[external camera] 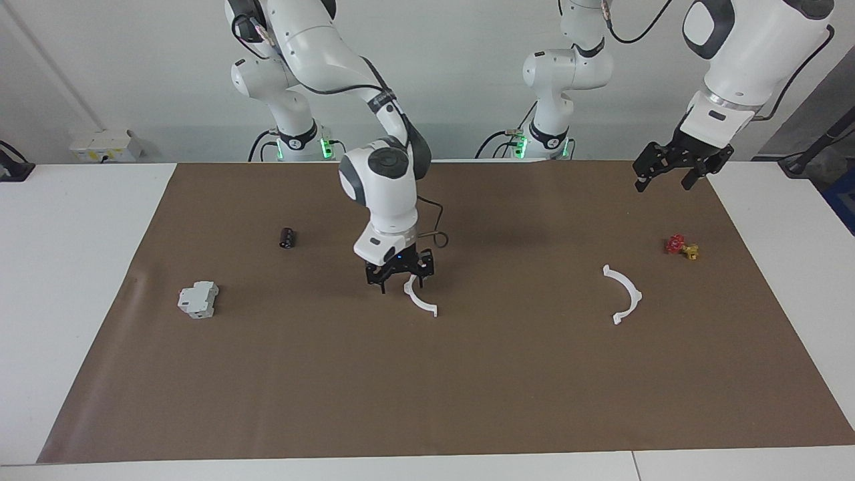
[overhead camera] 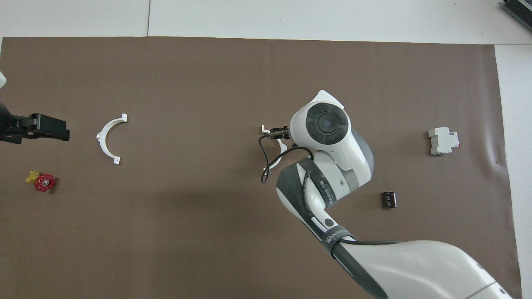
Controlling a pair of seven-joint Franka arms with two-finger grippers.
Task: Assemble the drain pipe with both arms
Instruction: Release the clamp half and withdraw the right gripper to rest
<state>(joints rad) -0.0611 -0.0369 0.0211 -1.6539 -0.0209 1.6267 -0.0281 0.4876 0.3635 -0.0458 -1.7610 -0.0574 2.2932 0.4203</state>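
Brown mat [external camera: 267, 401] covers the table, and the two white arcs of the drain pipe lie on it well apart. The right gripper [external camera: 399, 277] hangs low over mid-mat, jaws spread wide and gripping nothing; one arc [external camera: 421, 300] lies flat on the mat right under it, its near end below the fingers, the curve running out toward the edge far from the robots. By the look of it, this half is parked centrally so both arms can reach it. The second arc [external camera: 624, 294] rests toward the left arm's end, near the red-and-yellow valve [external camera: 681, 247], open side facing mid-mat. The left gripper [external camera: 671, 172] waits high over the mat corner at the robots' edge, jaws open and empty, clear of the work. To my eye the halves are not yet joined; the second arc needs bringing over. A grey block [external camera: 198, 298] and a small dark cylinder [external camera: 287, 238] sit toward the right arm's end, out of the way
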